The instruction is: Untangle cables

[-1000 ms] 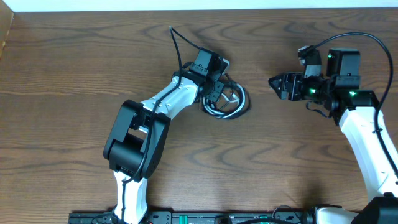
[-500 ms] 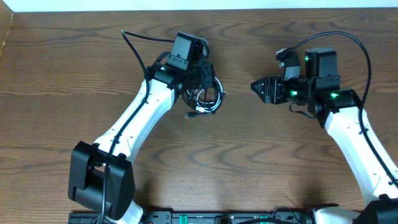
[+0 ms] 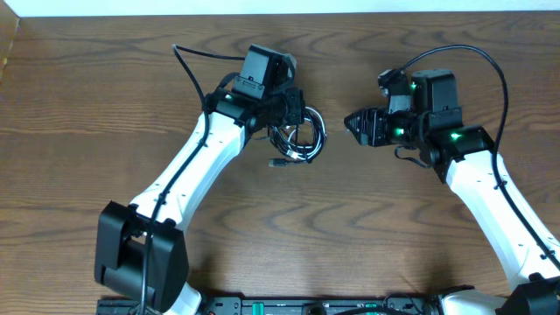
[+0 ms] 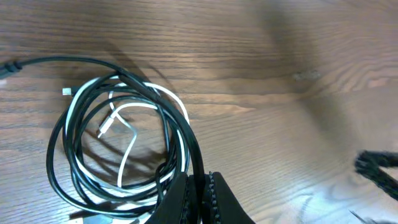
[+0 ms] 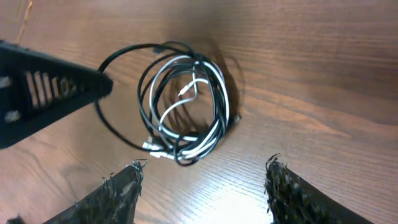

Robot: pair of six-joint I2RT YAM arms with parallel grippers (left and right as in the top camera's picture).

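Observation:
A tangled coil of cables (image 3: pixel 297 140), black ones and one white, lies on the wooden table. It fills the left of the left wrist view (image 4: pixel 118 143) and the middle of the right wrist view (image 5: pixel 186 112). My left gripper (image 3: pixel 293 109) is shut on a black strand of the coil (image 4: pixel 198 180) at its far edge. My right gripper (image 3: pixel 354 124) is open and empty, hovering just right of the coil, its fingers (image 5: pixel 202 180) spread wide short of it. Small plug ends show inside the coil (image 4: pixel 104 129).
The wooden table (image 3: pixel 79 105) runs to a pale edge at the back (image 3: pixel 280 7). A thick black wire (image 3: pixel 197 61) loops off the left arm, and another (image 3: pixel 490 70) arcs over the right arm.
The left arm swung up and left, dragging the coil along, then shifted it slightly right. The right gripper has moved left, closing on the coil.

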